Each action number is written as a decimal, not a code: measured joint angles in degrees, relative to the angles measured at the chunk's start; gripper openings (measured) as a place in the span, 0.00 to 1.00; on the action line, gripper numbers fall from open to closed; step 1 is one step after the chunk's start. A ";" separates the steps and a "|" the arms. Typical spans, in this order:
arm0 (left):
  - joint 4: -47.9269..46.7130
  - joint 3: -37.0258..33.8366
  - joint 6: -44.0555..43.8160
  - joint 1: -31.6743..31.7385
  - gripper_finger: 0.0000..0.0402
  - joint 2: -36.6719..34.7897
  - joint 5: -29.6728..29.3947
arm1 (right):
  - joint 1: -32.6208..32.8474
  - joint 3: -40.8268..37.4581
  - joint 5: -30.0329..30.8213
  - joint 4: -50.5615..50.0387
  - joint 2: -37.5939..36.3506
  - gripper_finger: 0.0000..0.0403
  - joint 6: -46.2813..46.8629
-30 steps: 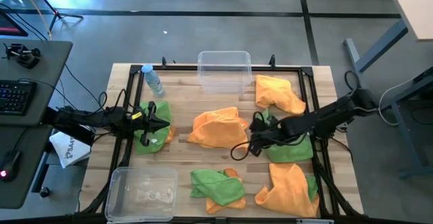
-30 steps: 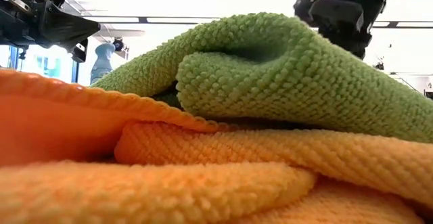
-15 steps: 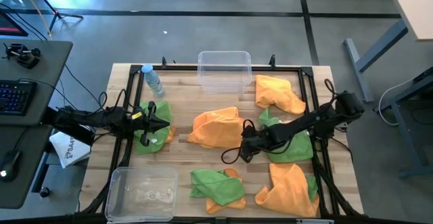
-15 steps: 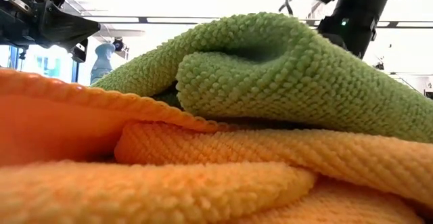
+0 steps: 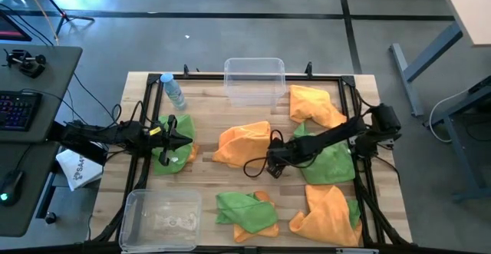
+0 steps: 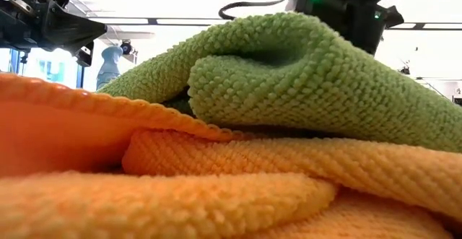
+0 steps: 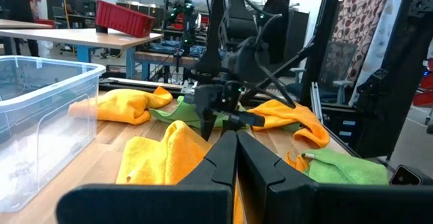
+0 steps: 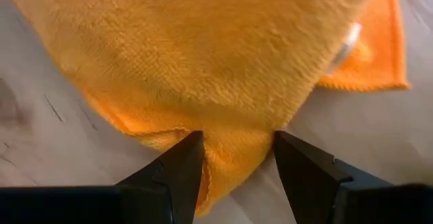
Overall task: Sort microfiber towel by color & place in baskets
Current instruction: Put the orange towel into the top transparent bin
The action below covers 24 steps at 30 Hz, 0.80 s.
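Towels lay scattered over the table [image 5: 207, 85], orange and green. I had the right gripper [image 8: 237, 158] down at the middle orange towel [image 5: 244, 145], jaws spread, a corner of the cloth between the fingertips but not yet pinched. I could see a small white tag on that towel, with no writing I could read. Another orange towel [image 5: 316, 105] lay at the far right, a green one [image 5: 328, 162] under the right arm, and mixed piles at the near edge [image 5: 245, 212] and near right [image 5: 326, 212]. Both baskets, the far one [image 5: 254, 80] and the near left one [image 5: 159, 216], held no towels. My left gripper [image 5: 181, 138] waited clenched above a green towel [image 5: 170, 150], near a bottle [image 5: 173, 91].
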 joint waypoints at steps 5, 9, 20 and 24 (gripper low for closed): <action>0.02 -0.02 0.02 0.01 0.00 0.00 0.00 | -0.15 0.16 -2.22 0.93 1.85 0.36 -3.84; 0.02 -0.01 0.02 0.01 0.00 0.00 0.00 | 0.04 0.11 -4.75 1.16 0.85 0.14 -5.08; 0.04 0.00 0.02 0.01 0.00 0.00 -0.01 | 0.10 4.70 -2.87 -4.74 -14.53 0.01 -10.20; 0.02 0.00 0.01 0.00 0.00 0.00 -0.02 | 0.26 7.50 3.54 -5.19 -21.31 0.02 -10.23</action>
